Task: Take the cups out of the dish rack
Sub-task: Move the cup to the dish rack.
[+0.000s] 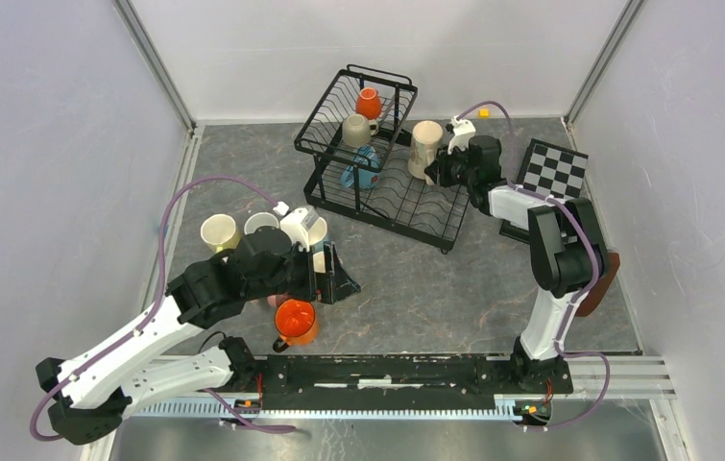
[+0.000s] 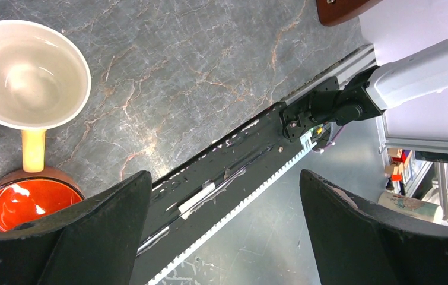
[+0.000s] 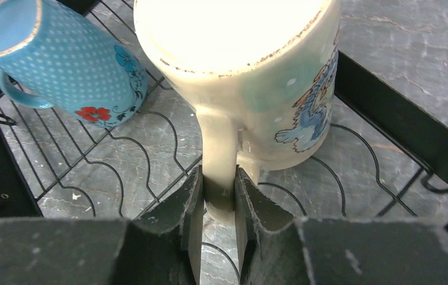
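Note:
The black wire dish rack [image 1: 331, 144] stands at the back centre. Its upper basket holds an orange cup [image 1: 369, 101] and a beige cup [image 1: 355, 130]. A light blue dotted cup [image 1: 362, 169] lies on its side in the lower tray, also in the right wrist view [image 3: 67, 65]. My right gripper [image 1: 440, 167] [image 3: 218, 184] is shut on the handle of a tall cream cup [image 1: 425, 144] [image 3: 251, 71] over the tray's right end. My left gripper [image 1: 337, 279] [image 2: 224, 196] is open and empty, well above the table beside unloaded cups: orange [image 1: 295, 322] [image 2: 16, 205] and cream [image 2: 28, 74].
Cream [image 1: 219, 232] and white [image 1: 260, 223] cups stand left of my left arm, and a white one [image 1: 306, 229] sits behind its wrist. A black-and-white checkered board [image 1: 555, 170] lies at back right. A brown object [image 1: 604, 279] sits by the right arm. The rail [image 2: 233, 160] runs along the near edge.

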Action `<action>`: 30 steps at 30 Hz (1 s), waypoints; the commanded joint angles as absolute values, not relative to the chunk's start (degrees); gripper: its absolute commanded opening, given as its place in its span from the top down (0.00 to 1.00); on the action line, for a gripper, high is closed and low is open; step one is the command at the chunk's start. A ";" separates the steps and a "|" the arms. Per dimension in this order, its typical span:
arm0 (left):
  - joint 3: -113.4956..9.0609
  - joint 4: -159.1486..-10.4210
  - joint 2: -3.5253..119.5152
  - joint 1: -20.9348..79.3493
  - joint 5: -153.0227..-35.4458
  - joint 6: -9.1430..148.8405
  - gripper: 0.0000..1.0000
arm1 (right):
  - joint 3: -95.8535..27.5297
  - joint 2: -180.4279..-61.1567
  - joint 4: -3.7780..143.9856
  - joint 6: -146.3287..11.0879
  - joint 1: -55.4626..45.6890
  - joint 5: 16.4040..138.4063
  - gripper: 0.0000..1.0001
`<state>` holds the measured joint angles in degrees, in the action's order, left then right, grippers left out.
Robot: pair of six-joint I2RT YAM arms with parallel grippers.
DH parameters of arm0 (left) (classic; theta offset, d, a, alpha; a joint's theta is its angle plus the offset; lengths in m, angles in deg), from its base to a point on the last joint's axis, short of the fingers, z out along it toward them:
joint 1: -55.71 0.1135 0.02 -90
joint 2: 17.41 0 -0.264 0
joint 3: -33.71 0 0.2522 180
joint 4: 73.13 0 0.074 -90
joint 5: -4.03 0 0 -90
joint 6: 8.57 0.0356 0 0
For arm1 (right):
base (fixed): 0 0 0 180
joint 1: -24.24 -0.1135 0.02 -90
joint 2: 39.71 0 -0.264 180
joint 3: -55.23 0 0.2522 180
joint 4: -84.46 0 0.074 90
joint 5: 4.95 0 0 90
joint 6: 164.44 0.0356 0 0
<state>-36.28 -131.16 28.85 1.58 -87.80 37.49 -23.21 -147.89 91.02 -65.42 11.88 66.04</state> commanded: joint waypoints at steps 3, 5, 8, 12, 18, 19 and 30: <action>-35.60 -127.83 27.72 1.31 -89.04 36.95 0.00 | -26.06 -145.96 82.63 -69.07 10.63 76.38 0.68; -35.60 -127.79 27.53 1.30 -88.99 36.96 0.00 | -27.64 -146.95 80.66 -69.25 10.24 77.94 0.62; -35.38 -127.79 26.99 1.31 -88.83 36.89 0.00 | -30.43 -148.77 77.54 -69.42 9.79 80.05 0.55; -35.16 -127.84 26.49 1.33 -88.86 36.87 0.00 | -33.46 -150.68 75.45 -69.35 9.15 81.20 0.49; -35.24 -127.88 26.16 1.36 -88.67 36.85 0.00 | -36.93 -153.96 73.75 -69.35 8.61 82.72 0.45; -35.24 -127.89 26.16 1.36 -88.58 36.85 0.00 | -36.86 -154.16 73.96 -69.34 8.52 82.89 0.45; -35.42 -127.89 26.34 1.35 -88.54 37.13 0.00 | -37.10 -155.19 74.70 -69.13 8.28 83.99 0.59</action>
